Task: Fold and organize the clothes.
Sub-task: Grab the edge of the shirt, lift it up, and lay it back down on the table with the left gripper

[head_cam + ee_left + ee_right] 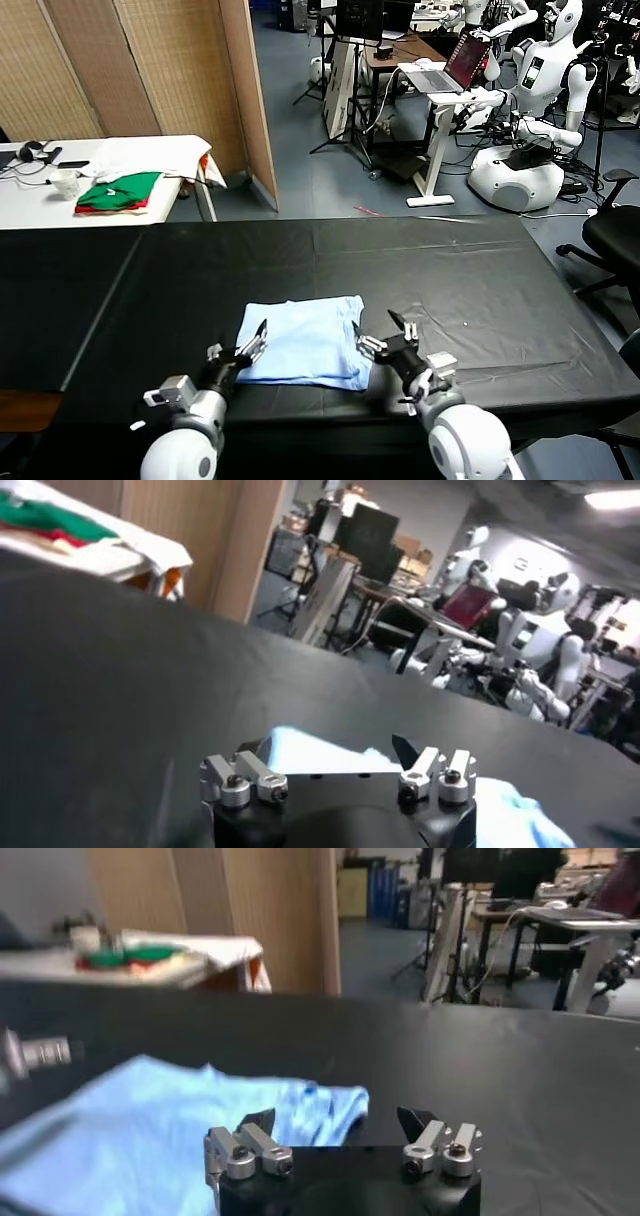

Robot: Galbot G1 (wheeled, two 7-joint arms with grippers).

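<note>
With the light-blue T-shirt (303, 341) lying folded on the black table (480, 290) between my left gripper (251, 345) and right gripper (383, 335), both spread and empty, I'd pinch opposite edges evenly and low.

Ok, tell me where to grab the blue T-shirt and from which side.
Take the blue T-shirt at its two near corners, coming in low from the robot's side. It lies flat and already partly folded on the black table, with the open left claw and open right claw at those edges.
</note>
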